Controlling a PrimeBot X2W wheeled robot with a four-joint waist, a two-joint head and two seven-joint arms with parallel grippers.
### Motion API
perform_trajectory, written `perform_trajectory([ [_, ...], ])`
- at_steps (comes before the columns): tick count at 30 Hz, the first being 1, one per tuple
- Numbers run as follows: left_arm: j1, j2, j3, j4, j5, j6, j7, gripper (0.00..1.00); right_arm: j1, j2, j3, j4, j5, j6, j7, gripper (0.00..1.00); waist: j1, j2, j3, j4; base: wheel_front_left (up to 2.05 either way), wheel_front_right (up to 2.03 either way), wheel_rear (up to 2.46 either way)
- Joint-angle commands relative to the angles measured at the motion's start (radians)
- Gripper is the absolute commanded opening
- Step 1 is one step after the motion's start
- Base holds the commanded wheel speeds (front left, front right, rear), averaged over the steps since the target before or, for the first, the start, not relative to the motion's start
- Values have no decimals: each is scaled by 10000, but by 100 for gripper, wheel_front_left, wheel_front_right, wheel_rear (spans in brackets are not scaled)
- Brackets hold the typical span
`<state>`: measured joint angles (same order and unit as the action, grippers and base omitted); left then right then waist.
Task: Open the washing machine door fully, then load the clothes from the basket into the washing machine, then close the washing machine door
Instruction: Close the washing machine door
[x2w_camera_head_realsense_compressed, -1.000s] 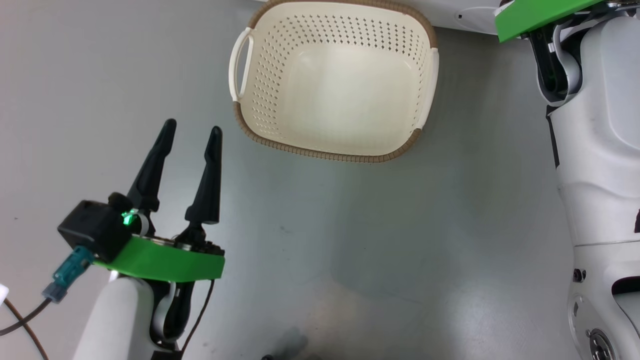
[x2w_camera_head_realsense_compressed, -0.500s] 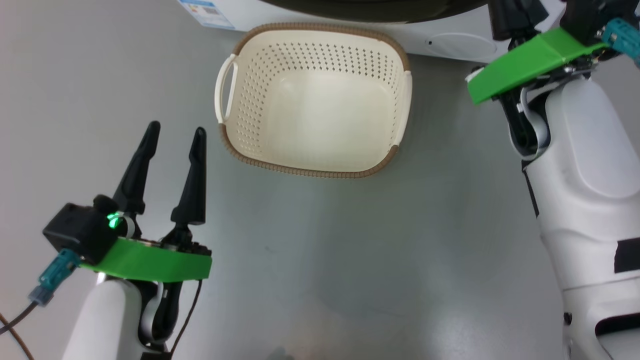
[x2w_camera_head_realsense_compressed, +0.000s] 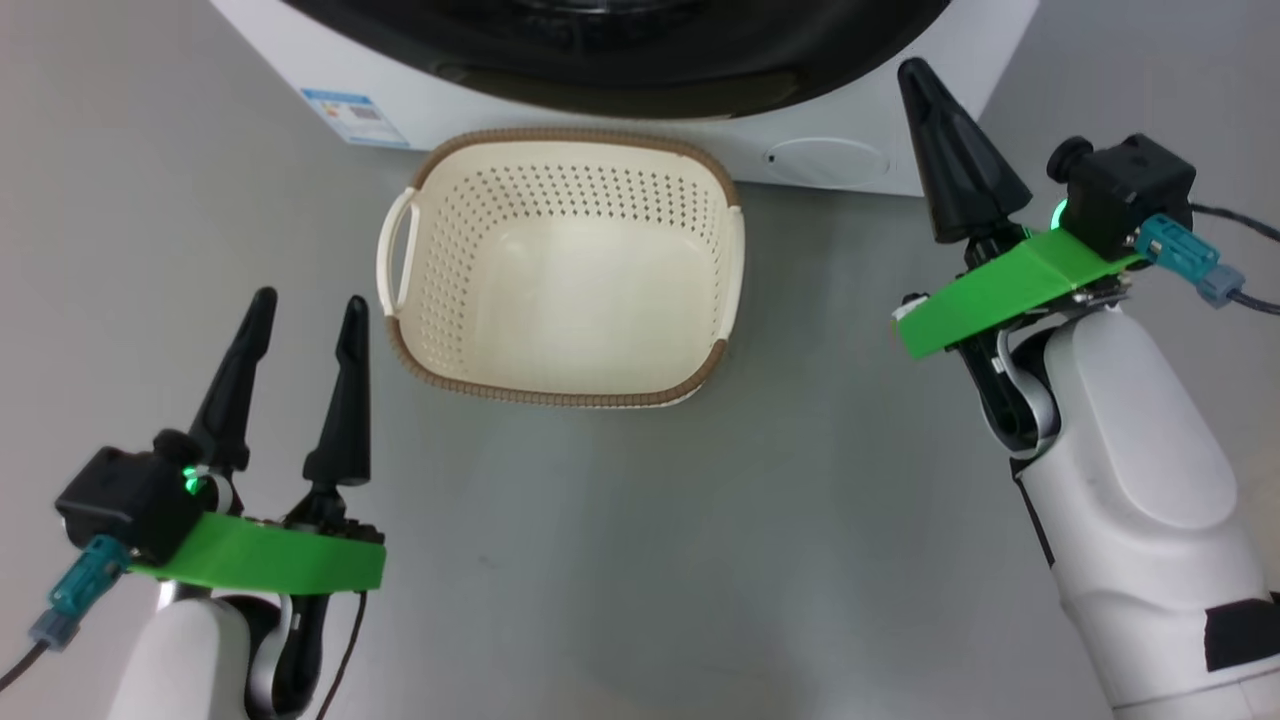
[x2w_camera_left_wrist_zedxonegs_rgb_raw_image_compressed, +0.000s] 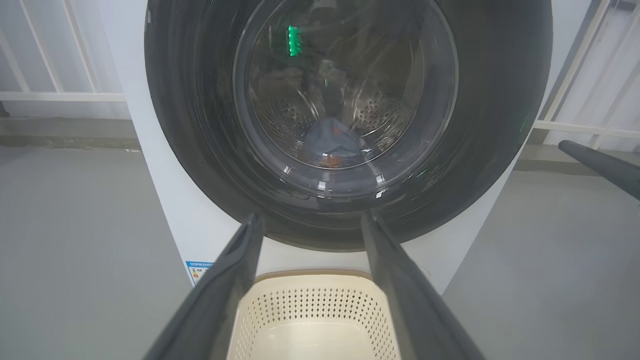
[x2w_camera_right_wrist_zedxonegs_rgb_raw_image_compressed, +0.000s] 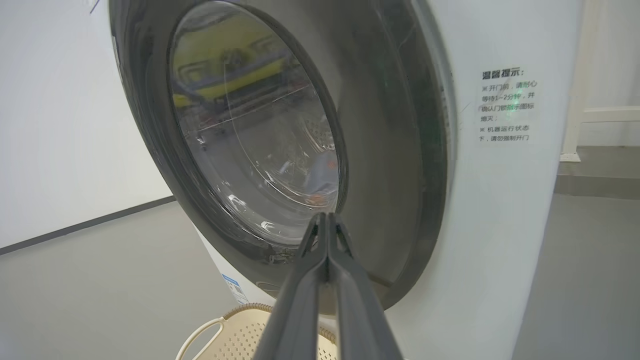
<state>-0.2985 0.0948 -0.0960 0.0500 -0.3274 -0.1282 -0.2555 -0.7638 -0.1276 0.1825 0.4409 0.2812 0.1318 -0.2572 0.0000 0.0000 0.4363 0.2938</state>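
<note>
Head view: left claw (x2w_camera_head_realsense_compressed: 310, 298) at lower left, fingers spread apart over the grey floor (x2w_camera_head_realsense_compressed: 620, 560), near the basket's front-left corner, not touching it. The basket (x2w_camera_head_realsense_compressed: 560, 395) sits on the floor right in front of the washing machine (x2w_camera_head_realsense_compressed: 300, 45), with its bare smooth bottom in full view. The right claw (x2w_camera_head_realsense_compressed: 912, 70) is at upper right, fingers pressed together into one point, in front of the machine's lower right corner and near the round white flap (x2w_camera_head_realsense_compressed: 825, 160). We cannot tell whether it touches the panel. A blue label (x2w_camera_head_realsense_compressed: 350, 105) sits on the lower left of the front. The black rim of the door (x2w_camera_head_realsense_compressed: 620, 70) runs along the top edge.

Left wrist view: we look straight at the door – it sits flush against the machine front. The clothes (x2w_camera_left_wrist_zedxonegs_rgb_raw_image_compressed: 332, 145) lie inside the drum, low down, seen through the glass bowl. The basket's back rim shows between the two spread fingers, and one dark finger of the right claw pokes in at the right edge.

Right wrist view: fingers closed tip to tip, pinching nothing – they point at the door's lower rim from the side. The clothes are visible through the glass. A white sticker (x2w_camera_right_wrist_zedxonegs_rgb_raw_image_compressed: 505, 105) with printed text is on the machine's front panel. The basket's handle and rim show at the bottom.
</note>
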Motion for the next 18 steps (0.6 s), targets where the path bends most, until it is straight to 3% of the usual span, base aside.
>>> perform_trajectory([
  [1, 134, 347, 408, -241, 101, -25, -63, 100, 219, 219, 210, -314, 103, -11, -45, 0, 0, 0, -312, -294, 0, 0, 0],
  [13, 772, 427, 721, -204, 335, -25, -63, 100, 2044, 166, 312, -1062, 415, -11, -45, 1, 0, 0, -1378, -1116, 0, 0, 0],
  [14, 831, 422, 760, -212, 350, -25, -63, 100, 2215, 169, 303, -1120, 427, -11, -45, 17, 0, 0, -1462, -1183, 0, 0, 0],
  [15, 892, 423, 798, -219, 371, -25, -63, 100, 2382, 170, 286, -1187, 424, -11, -45, 24, 0, 0, -1544, -1254, 0, 0, 0],
  [17, 1044, 426, 884, -220, 425, -25, -63, 100, 2712, 193, 205, -1362, 406, -11, -45, 47, 0, 0, -1711, -1404, 0, 0, 0],
  [18, 1201, 435, 974, -216, 478, -25, -63, 100, 3038, 227, 123, -1559, 379, -11, -45, 92, 0, 0, -1866, -1550, 0, 0, 0],
])
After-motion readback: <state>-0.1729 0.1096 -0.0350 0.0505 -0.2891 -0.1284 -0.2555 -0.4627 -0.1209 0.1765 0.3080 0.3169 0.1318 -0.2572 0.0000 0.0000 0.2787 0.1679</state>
